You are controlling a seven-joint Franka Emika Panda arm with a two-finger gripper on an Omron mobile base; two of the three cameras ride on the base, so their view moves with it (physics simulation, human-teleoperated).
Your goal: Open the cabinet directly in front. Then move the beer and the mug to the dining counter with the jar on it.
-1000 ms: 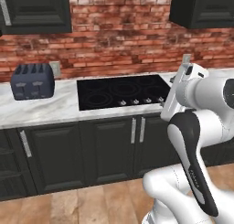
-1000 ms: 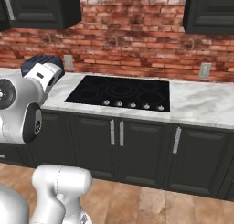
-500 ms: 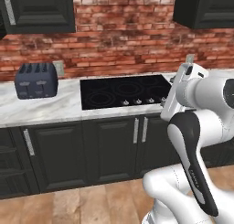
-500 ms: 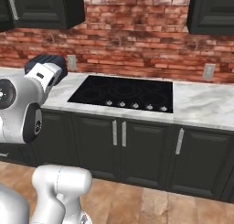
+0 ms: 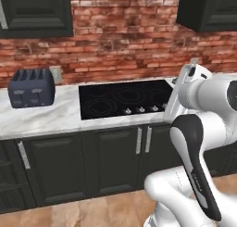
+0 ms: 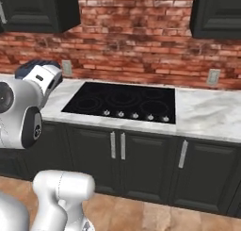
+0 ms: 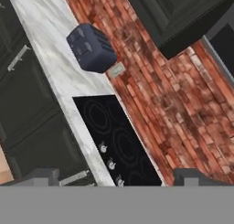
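Two dark wall cabinets hang shut on the brick wall, one at the upper left (image 5: 34,13) and one at the upper right (image 5: 208,8). In the hand view the left cabinet (image 7: 183,13) sits at the top right. My gripper (image 7: 117,177) is open, with its two tips wide apart and nothing between them. It is held high, well short of the wall, and looks down over the cooktop. My arm (image 5: 199,129) is folded at the right of the left base view. The beer, the mug, the jar and the dining counter are out of view.
A black cooktop (image 5: 122,98) is set into the marble worktop (image 5: 55,117) straight ahead. A dark blue toaster (image 5: 31,87) stands at its left by a wall outlet (image 5: 56,73). Dark base cabinets (image 6: 141,164) with silver handles run below. Another outlet (image 6: 213,77) is at the right.
The whole picture has shifted slightly, so the base has moved a little. The arm keeps its folded pose and the gripper stays open.
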